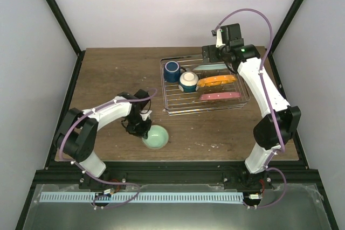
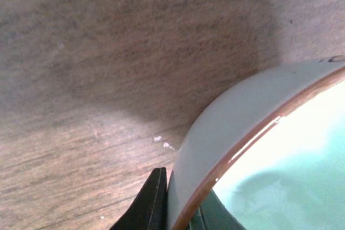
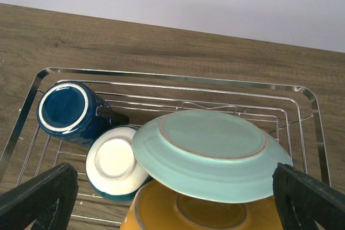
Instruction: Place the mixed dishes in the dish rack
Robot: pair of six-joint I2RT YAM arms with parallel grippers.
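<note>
Far left, the left gripper (image 1: 143, 131) is pinching the rim of the mint bowl (image 1: 157, 137). In the wrist view one dark finger (image 2: 153, 203) sits against the outside wall. The bowl is on the wood-grain table (image 1: 108, 74), well short of the rack, with its mouth facing up. It's smooth glazed ceramic with a thin brown line around the lip. Next over is the chrome wire rack (image 3: 161, 76), a rectangle with its long side running left to right. Inside it the dark blue mug (image 1: 172, 71) is upside down at the left end, handle pointing right. Just beside that the white bowl (image 1: 188, 81) is flipped too, foot ring up. Then the plates, all on edge with their long axes left to right: the orange plate (image 1: 217, 81) in the middle, the pink plate (image 1: 221, 96) along the near side, and a mint plate (image 3: 210, 154) at the far side showing its round underside and foot ring to the right wrist camera. The right gripper (image 3: 173, 171) hangs over that far side with its fingers spread wide and nothing between them.
</note>
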